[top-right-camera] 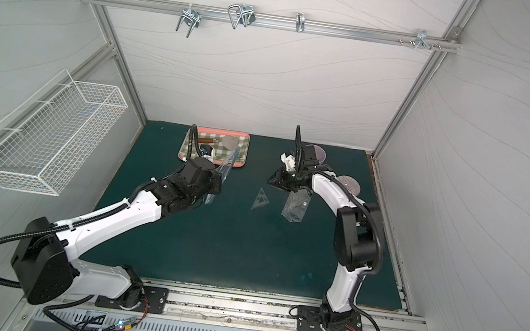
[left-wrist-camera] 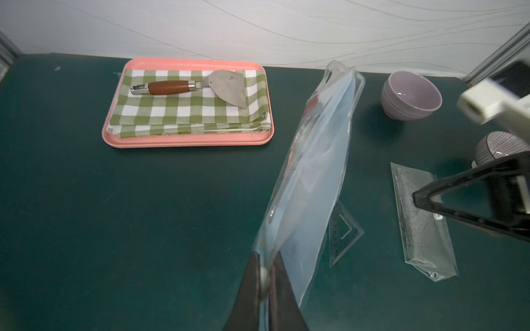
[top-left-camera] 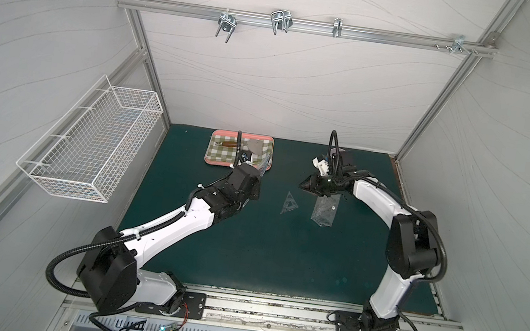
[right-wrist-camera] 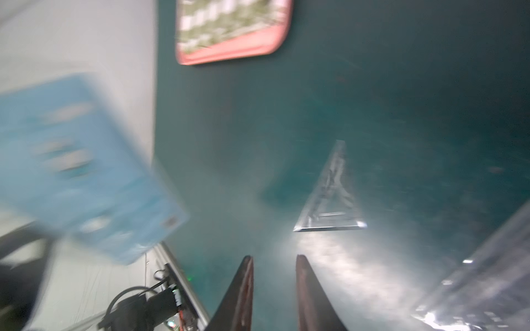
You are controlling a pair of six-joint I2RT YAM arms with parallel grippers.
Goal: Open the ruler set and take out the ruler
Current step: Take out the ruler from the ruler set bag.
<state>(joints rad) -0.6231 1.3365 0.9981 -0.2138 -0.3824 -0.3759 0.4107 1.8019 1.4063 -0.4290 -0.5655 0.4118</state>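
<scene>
Robot laboratory cell. Aluminium-profile frame [top-left-camera: 142,50], white panel walls [top-left-camera: 285,88], green mat [top-left-camera: 280,246]; wire basket [top-left-camera: 90,145] on side wall; hook rail [top-left-camera: 311,26]; two arms [top-left-camera: 170,227] bolted to front rail [top-left-camera: 271,309].

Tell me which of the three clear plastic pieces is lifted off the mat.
The large blue-backed pouch, pinched in the left pincer; the triangle and the smaller sleeve lie flat on the mat.
</scene>
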